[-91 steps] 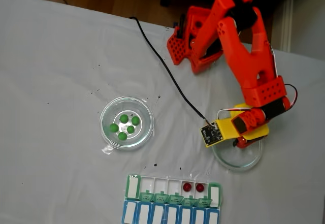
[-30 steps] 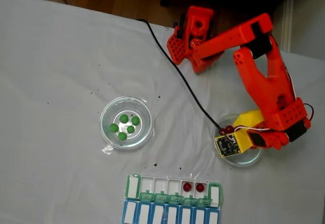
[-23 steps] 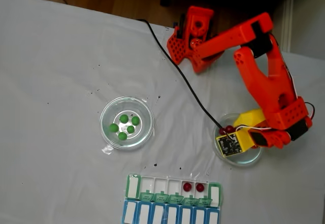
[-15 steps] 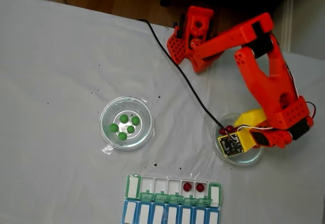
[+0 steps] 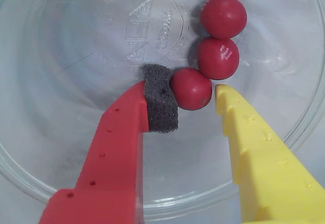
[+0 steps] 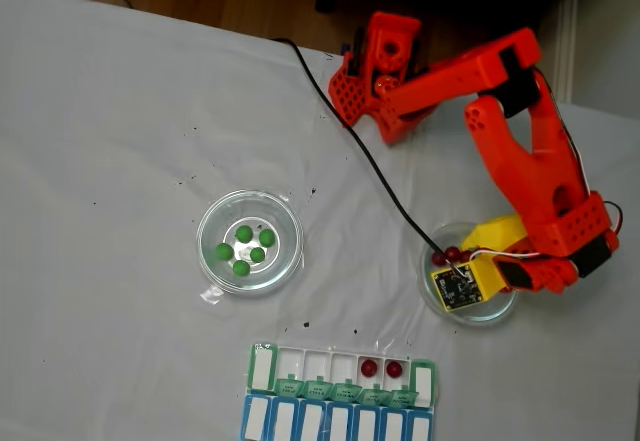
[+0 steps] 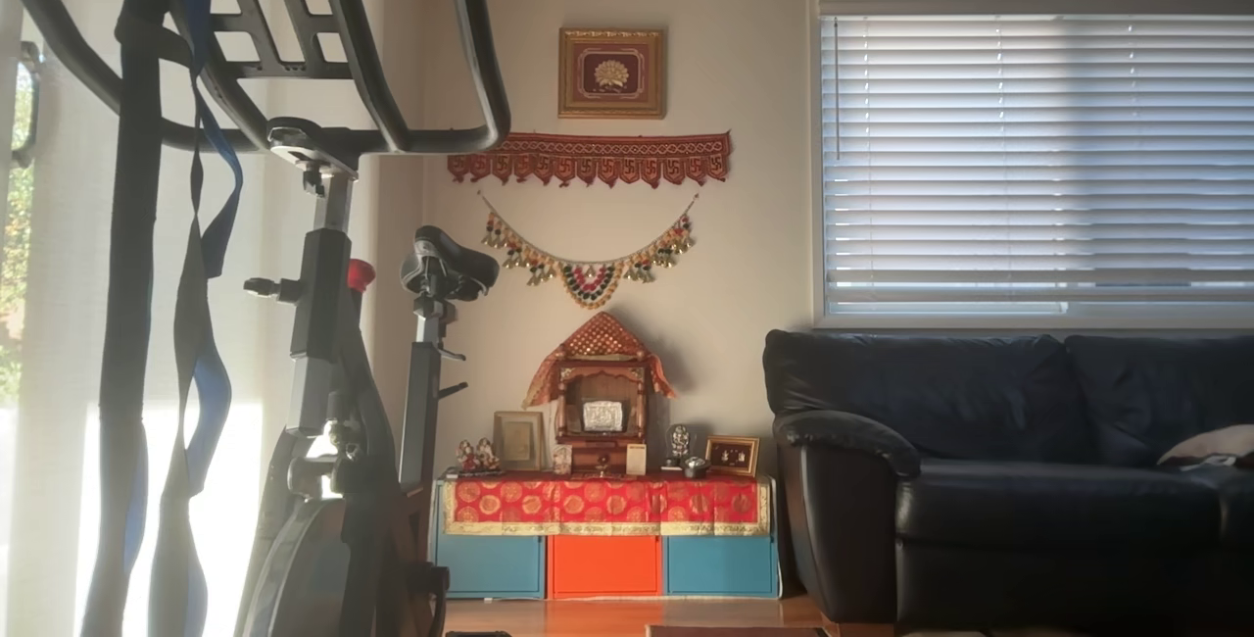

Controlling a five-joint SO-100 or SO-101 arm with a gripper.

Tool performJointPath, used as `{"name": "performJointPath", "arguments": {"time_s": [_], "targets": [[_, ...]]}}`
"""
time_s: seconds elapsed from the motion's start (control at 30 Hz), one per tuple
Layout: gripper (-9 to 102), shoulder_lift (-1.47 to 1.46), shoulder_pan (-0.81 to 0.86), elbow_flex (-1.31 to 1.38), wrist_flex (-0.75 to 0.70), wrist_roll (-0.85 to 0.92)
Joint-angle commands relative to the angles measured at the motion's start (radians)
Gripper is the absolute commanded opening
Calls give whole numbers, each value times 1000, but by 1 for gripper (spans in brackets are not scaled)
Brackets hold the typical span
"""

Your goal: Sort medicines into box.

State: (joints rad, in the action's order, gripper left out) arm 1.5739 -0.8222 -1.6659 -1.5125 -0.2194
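Gripper [image 5: 195, 93] spread around 1 of 3 red pills [image 5: 191, 88] in glass dish [image 5: 61, 61], foam pad touching; pick step, closing then carrying to box [image 6: 340, 393] judged next.

Three seconds ago my yellow-and-red two-finger gripper [image 5: 195, 94] hung over the far rim of the round clear glass dish [image 6: 490, 313], with my orange arm [image 6: 530, 176] folded back. Since then the arm has stretched out and swung right, lowering the gripper into the dish. The dark red round pills [image 6: 452, 254] visible in the box seem not to have shifted, though they are tiny here.
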Motion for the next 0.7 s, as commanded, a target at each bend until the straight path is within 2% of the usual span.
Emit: {"name": "performJointPath", "arguments": {"time_s": [0.0,0.27,0.43,0.67], "targets": [[12,8,-72,5,-14,-3],[2,2,-64,-5,-2,15],[1,64,-43,-20,43,-3],[1,199,89,86,38,12]]}}
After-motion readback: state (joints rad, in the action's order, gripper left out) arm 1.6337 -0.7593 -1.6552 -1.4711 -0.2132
